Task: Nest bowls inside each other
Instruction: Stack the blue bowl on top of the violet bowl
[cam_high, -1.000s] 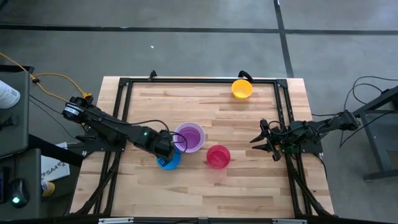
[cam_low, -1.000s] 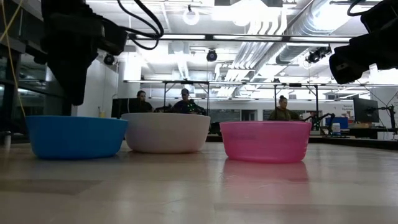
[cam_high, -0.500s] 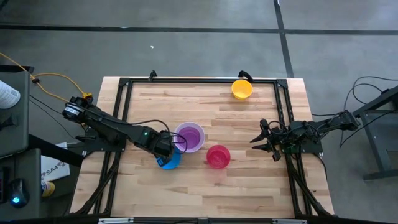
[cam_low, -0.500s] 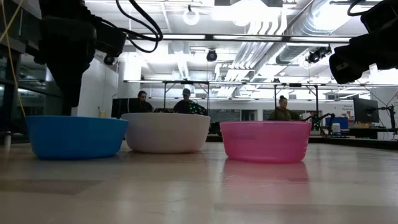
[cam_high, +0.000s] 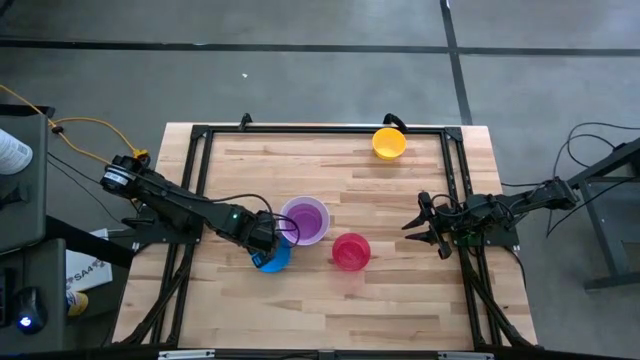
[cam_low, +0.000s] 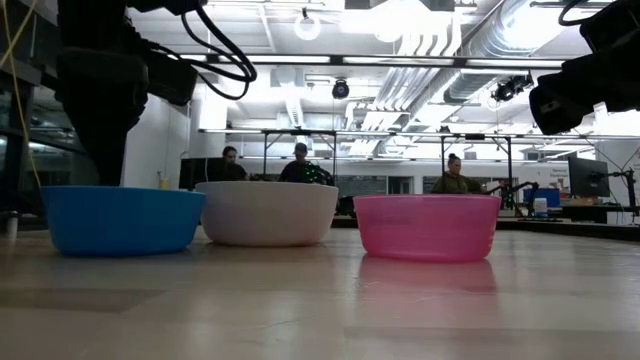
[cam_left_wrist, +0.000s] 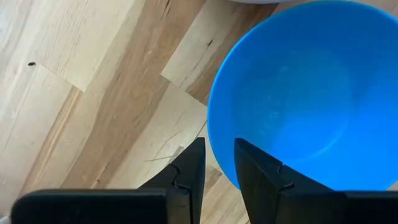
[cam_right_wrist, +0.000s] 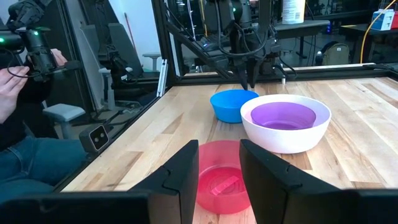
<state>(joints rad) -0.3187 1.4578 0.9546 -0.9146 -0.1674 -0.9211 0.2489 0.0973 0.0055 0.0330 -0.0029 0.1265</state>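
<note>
From above, the wooden worktop (cam_high: 400, 290) carries four visible groups of bowls. The white bowl (cam_high: 322, 215) sits near the middle with the purple bowl (cam_high: 304, 221) nested inside it. The blue bowl (cam_high: 273, 257) lies just beside it, toward the left arm, and the red bowl (cam_high: 351, 251) stands close on the other side. The yellow-orange bowl (cam_high: 389, 142) is alone, well apart at the far edge. The left pincer (cam_high: 268, 244) is over the rim of the blue bowl; the right pincer (cam_high: 420, 226) waits near the right border of the worktop, its fingers a little apart and holding nothing.

At table height, the blue bowl (cam_low: 122, 219), the white bowl (cam_low: 267, 212) and the red bowl (cam_low: 427, 226) — it looks pink here — stand in one row on the worktop (cam_low: 320, 310). A dark arm comes down behind the blue bowl. People sit in the room far behind.

In the left wrist view, the left pincer (cam_left_wrist: 219, 165) has its two fingers (cam_left_wrist: 189, 169) a little apart, with a narrow gap between them, at the rim of the blue bowl (cam_left_wrist: 311, 99) — one finger outside, the other over the inside. I cannot tell if they press the rim.

In the right wrist view, the right pincer (cam_right_wrist: 219, 163) stands part open, short of the red bowl (cam_right_wrist: 221, 177). Beyond it are the white bowl (cam_right_wrist: 286, 138) with the purple bowl (cam_right_wrist: 283, 116) inside, and the blue bowl (cam_right_wrist: 231, 104). A person's hand (cam_right_wrist: 13, 87) shows beside the worktop.
</note>
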